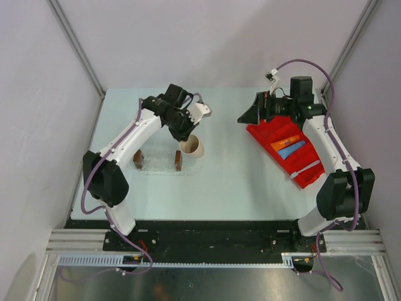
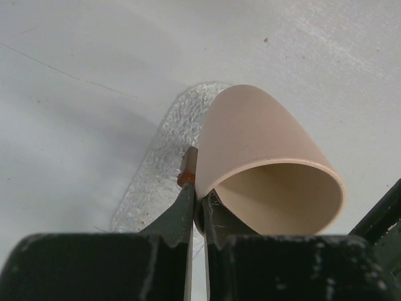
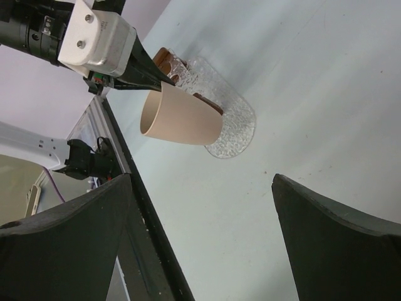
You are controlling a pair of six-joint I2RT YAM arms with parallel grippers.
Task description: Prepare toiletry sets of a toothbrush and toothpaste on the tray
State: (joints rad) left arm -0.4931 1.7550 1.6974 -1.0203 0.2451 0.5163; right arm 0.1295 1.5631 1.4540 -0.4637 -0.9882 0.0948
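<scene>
Left gripper: pinched shut on the rim of the beige cup, which hangs tilted, clear of the table.
Cup's place: over the right end of the tray, mouth turned mostly upward.
Tray: flat on the left half of the table, carrying none of the toiletries.
Rack: a brown end block stands at the tray, just beside the cup.
Right gripper: jaws spread wide, nothing between them, at the far end of the red bin.
Toothpaste: orange tube and blue tube side by side in the bin, along the table's right edge.
Toothbrush: in the bin's near end.
</scene>
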